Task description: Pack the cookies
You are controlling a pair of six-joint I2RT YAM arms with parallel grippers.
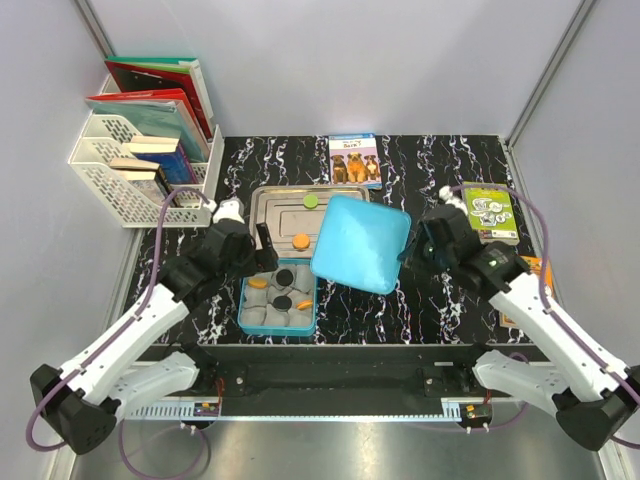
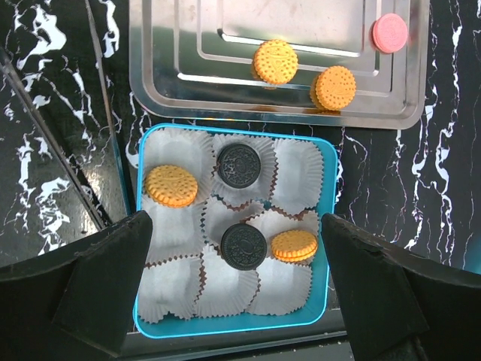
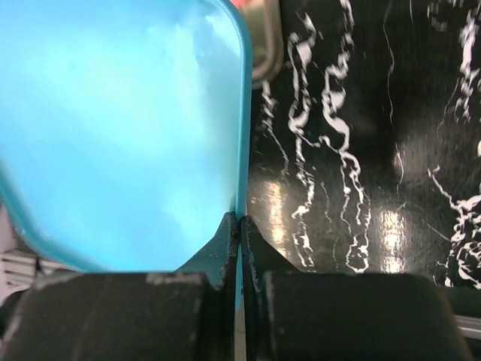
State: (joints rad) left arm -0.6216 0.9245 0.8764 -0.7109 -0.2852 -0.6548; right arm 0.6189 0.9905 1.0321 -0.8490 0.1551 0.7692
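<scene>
Below, boxed cookies [image 2: 242, 246] lie between spread left fingers [image 2: 105, 293]; right fingers [image 3: 259, 263] pinch lid [image 3: 120, 135].

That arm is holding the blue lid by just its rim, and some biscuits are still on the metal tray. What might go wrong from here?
The right hand pinches only the thin edge of the lid, so it may tilt or slip out. Closing now would leave the orange cookies and pink cookie on the tray unpacked. The open left hand hangs over the box, likely in the lid's way.
</scene>
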